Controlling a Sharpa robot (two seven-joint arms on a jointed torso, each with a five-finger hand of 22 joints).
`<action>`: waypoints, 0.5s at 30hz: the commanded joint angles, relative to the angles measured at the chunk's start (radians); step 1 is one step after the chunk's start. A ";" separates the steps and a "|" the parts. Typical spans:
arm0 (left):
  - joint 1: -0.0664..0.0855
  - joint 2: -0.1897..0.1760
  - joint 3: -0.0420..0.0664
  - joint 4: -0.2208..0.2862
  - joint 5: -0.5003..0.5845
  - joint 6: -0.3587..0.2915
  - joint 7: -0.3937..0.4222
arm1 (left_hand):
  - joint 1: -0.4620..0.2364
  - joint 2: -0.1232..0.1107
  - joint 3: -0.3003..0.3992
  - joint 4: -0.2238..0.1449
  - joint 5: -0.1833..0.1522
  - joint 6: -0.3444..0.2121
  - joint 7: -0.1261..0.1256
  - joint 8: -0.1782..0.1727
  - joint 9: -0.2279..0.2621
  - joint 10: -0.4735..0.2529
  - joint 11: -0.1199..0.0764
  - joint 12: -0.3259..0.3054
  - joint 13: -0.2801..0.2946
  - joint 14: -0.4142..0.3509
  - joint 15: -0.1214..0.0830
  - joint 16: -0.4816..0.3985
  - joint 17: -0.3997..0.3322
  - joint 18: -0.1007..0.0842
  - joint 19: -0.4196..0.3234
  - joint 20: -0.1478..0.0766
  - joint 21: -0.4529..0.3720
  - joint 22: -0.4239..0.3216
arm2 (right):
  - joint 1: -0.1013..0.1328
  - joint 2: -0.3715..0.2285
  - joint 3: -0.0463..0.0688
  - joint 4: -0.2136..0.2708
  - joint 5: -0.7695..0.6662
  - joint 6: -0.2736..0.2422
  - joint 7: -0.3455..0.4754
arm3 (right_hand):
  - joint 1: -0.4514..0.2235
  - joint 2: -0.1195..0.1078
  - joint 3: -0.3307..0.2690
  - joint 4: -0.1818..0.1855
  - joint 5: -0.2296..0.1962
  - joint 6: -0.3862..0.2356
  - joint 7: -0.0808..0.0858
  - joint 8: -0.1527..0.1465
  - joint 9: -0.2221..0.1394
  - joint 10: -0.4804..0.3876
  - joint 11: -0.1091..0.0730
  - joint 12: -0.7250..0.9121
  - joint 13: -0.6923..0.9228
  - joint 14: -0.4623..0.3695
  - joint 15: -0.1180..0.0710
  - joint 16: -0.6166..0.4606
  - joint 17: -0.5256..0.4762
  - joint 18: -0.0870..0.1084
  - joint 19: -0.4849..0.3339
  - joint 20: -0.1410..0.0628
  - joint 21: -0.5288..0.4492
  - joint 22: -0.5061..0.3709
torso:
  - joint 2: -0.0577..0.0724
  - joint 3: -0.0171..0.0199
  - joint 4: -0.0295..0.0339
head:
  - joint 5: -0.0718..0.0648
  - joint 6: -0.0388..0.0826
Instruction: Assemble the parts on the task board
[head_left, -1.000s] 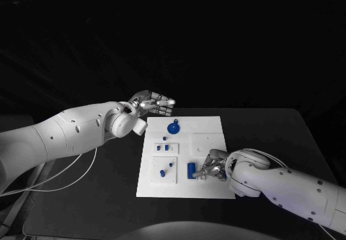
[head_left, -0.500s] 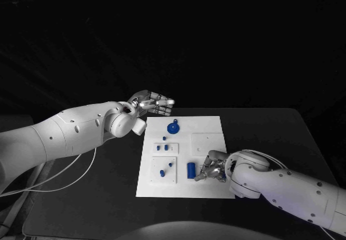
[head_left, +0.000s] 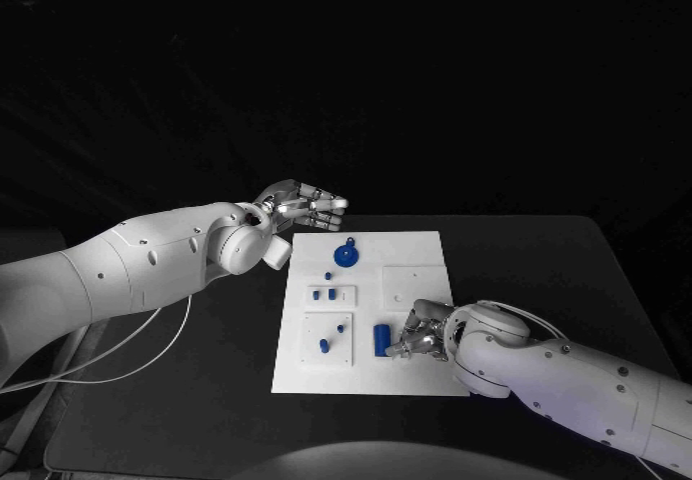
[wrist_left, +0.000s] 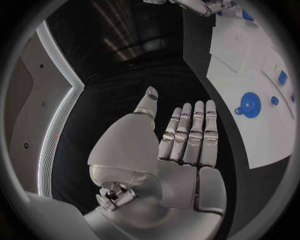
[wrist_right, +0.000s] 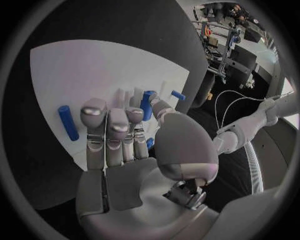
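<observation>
We find the task board (head_left: 411, 300) at frame centre, appearing wider than tall. Right hand (head_left: 423, 335), lower right, fingers curled over its near end; hold unclear. Left hand (head_left: 303, 206) hovers empty, fingers extended. No legible markings.

**Dark room round a black table**

A black table (head_left: 548, 270) is seen against an unlit backdrop. A pale curved wall panel (wrist_left: 59, 115) edged with light is shown, and cluttered equipment racks (wrist_right: 228, 37) are glimpsed in brighter light.
</observation>
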 joint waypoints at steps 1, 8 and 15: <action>0.000 0.002 0.000 0.000 -0.004 0.022 0.003 | -0.001 0.011 0.000 0.005 -0.003 -0.007 0.002 0.000 -0.001 -0.006 0.001 0.001 0.001 -0.007 0.003 -0.001 0.000 0.004 -0.005 0.000 -0.001 -0.001 | -0.004 0.006 -0.001 -0.010 -0.052 -0.022 -0.013 | -0.004 0.011 0.012 -0.002 -0.001 0.004 -0.001 -0.006 -0.005 0.005 -0.001 0.004 0.000 0.006 -0.002 0.006 -0.002 -0.012 0.041 -0.003 0.004 0.094 | 0.000 0.0001 -0.0005 | 0.002 0.000; 0.000 0.002 0.000 0.000 -0.005 0.025 0.001 | -0.001 0.014 0.000 0.006 -0.003 -0.007 0.002 0.000 -0.001 -0.006 0.000 0.001 0.001 -0.006 0.003 -0.001 0.000 0.004 -0.004 0.000 -0.001 0.000 | -0.008 0.010 -0.001 -0.014 -0.062 -0.021 -0.014 | -0.012 0.018 0.056 -0.035 -0.012 0.007 -0.003 -0.006 -0.009 0.006 -0.002 0.004 0.002 0.006 -0.002 0.007 -0.005 -0.014 0.040 -0.003 0.006 0.094 | 0.000 0.0001 -0.0006 | 0.002 0.000; 0.000 0.001 0.000 0.001 -0.007 0.026 0.001 | 0.000 0.015 0.000 0.004 -0.003 -0.007 0.002 0.000 -0.001 -0.005 0.000 0.001 0.001 -0.006 0.003 0.000 0.000 0.004 -0.005 0.000 -0.001 -0.001 | -0.009 -0.005 -0.001 0.004 -0.053 -0.032 -0.013 | -0.018 0.008 0.052 -0.041 0.001 0.007 -0.003 -0.006 -0.011 0.006 -0.002 0.002 0.002 0.005 -0.002 0.006 -0.008 -0.014 0.040 -0.004 0.004 0.094 | 0.000 0.0004 -0.0007 | 0.001 0.001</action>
